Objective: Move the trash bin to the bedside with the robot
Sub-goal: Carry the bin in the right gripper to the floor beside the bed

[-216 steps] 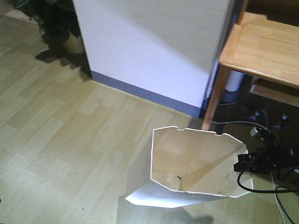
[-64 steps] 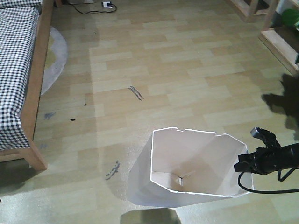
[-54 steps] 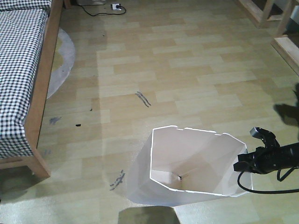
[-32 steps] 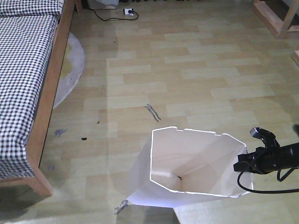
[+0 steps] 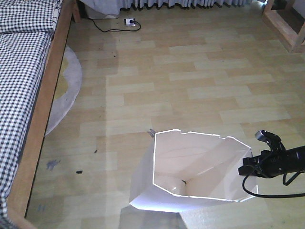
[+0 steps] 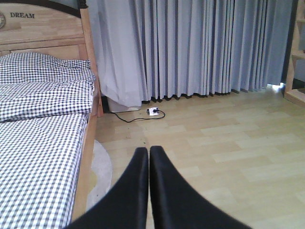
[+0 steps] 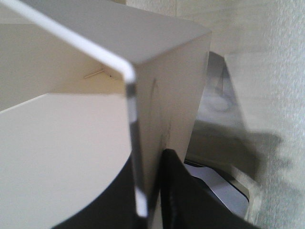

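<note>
Trash bin: the trash bin [image 5: 190,160] sits at 6 o'clock in the front view, on open wooden floor [image 5: 200,71], its mouth tipped toward the camera. Whether its base rests on the boards is hidden.

Bedside: the bed [image 5: 21,71] runs along 9 o'clock, well apart from the bin. A pale rug [image 5: 64,90] pokes out from under its frame, between the two.

Right claw: the right gripper [image 5: 249,164] pinches the bin's thin wall at the rim's 3 o'clock corner. The wrist view shows one black finger on each side of the white panel [image 7: 167,71].

Left claw: the left gripper [image 6: 148,157] has its fingers pressed together on nothing, pointing toward the curtains at 12 o'clock.

Slip risk: a single pinch on one corner of smooth plastic looks weak. A quick turn of the base probably swings the bin and works it loose.

Snag risk: if the base drags, the rug's edge at 9 o'clock may catch it and tip the bin or pull the wall out of the fingers.

Cable risk: the black cable [image 5: 267,194] loops under the wrist at 4 o'clock, just beside the rim, and could hook on it.

Bump risk: coming in fast likely knocks the bin on the bed frame.
</note>
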